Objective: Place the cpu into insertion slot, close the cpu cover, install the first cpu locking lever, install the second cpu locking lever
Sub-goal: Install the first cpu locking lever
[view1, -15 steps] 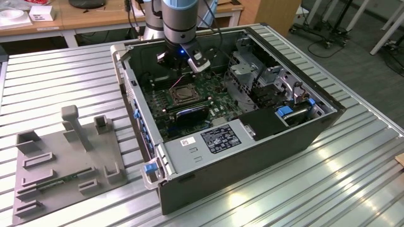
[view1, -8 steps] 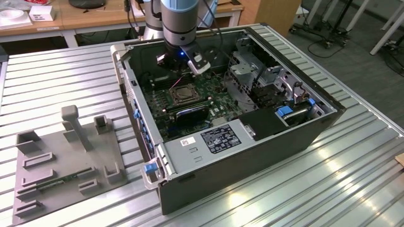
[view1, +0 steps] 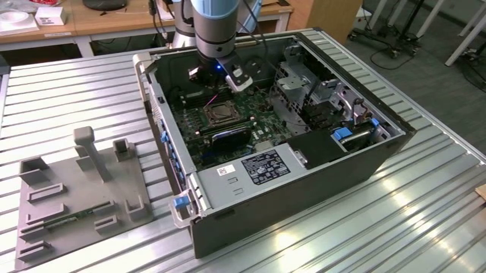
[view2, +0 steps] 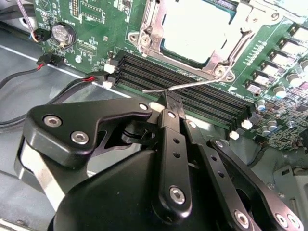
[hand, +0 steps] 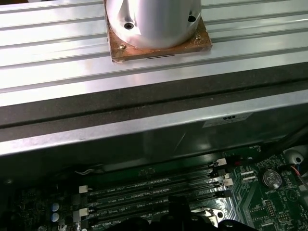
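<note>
Silvery lever (view2: 202,83) runs crosswise at the gripper's (view2: 172,99) pressed-together tips, touching them, at an angle to the cover's (view2: 148,30) near edge; the cpu (view2: 197,29) sits under that closed cover, just beyond.

Green motherboard (view2: 91,33) up top, pale silvery-beige cpu (view2: 197,29) inside its silvery cpu cover (view2: 153,24). Black memory slots (view2: 192,94) in stripes, matte black gripper (view2: 172,98) (silver screw heads dotted along it). The table (view1: 68,102) is ribbed silver, the clip (view1: 181,202) bright blue.

Exterior view looks down; both wrist views closely share the motherboard (view2: 91,29).
</note>
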Available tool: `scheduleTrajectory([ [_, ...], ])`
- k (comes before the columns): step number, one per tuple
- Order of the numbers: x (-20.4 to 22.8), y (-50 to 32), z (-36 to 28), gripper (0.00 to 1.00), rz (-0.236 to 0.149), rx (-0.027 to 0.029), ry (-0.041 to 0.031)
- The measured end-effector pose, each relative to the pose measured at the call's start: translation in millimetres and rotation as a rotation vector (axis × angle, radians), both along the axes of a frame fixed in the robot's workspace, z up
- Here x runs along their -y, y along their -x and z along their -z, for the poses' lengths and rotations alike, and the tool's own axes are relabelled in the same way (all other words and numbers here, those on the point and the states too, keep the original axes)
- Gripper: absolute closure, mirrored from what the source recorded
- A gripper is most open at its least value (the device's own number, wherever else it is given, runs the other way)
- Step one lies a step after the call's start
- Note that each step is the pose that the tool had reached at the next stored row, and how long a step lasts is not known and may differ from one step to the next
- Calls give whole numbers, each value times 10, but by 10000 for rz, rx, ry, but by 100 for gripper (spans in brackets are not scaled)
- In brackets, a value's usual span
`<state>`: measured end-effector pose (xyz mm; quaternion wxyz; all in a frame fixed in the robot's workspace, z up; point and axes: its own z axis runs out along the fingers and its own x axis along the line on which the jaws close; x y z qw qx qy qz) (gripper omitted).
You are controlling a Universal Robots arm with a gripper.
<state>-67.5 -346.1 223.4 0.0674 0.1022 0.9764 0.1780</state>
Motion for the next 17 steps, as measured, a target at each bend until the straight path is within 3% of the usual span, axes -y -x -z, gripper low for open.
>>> scheduleTrajectory([
  [10,12,19,46,89,-1,78,-5],
  [17,12,21,49,89,1,87,-20],
])
